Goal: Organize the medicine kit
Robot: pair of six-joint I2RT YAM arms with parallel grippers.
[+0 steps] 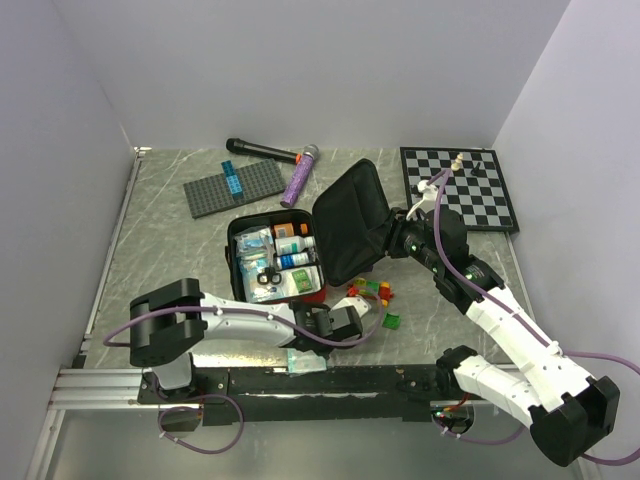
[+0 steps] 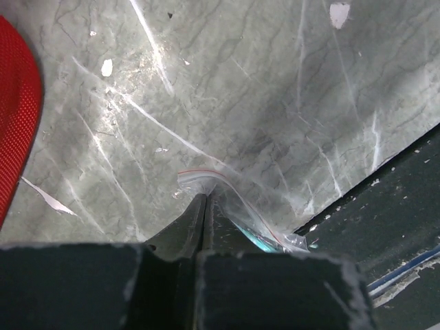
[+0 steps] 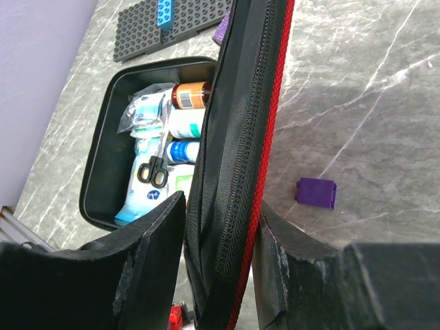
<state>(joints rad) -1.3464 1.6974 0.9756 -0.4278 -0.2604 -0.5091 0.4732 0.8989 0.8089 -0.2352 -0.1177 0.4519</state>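
The left gripper [image 2: 204,201] is closed, its two fingers pressed flat together low over the table [image 1: 160,240]. They pinch the edge of a clear zip bag [image 2: 237,210] with a thin red seal line. The bag lies just beside the dark rail [image 2: 385,220] at the table's near edge. The right gripper [image 3: 220,240] clamps the lid [image 3: 237,137] of the medicine kit [image 1: 275,262], one finger on the black lining side and the other on the red outer side. The lid stands propped up on edge.

The medicine kit sits near the middle of the table with its base flat and open. The lid rises from the base's right side and leans away towards the right arm. Packed inside the base are black-handled scissors [image 3: 152,170], a brown bottle [image 3: 192,94], white bottles, and soft wipe packets [image 3: 141,199]. A curve of the kit's red fabric shows at the left edge of the left wrist view.

Small coloured bricks [image 1: 378,292] lie scattered just right of the kit's near corner. A green brick [image 1: 392,320] lies a little nearer the arms, and a purple brick [image 3: 317,192] lies beyond the lid. Behind the kit is a grey studded baseplate [image 1: 235,190] with a blue brick [image 1: 233,180] on it. Beside the baseplate is a purple microphone [image 1: 300,176], with a black microphone [image 1: 262,150] further back. A chessboard [image 1: 465,190] occupies the far right corner, with a pale piece [image 1: 458,162] standing on it.
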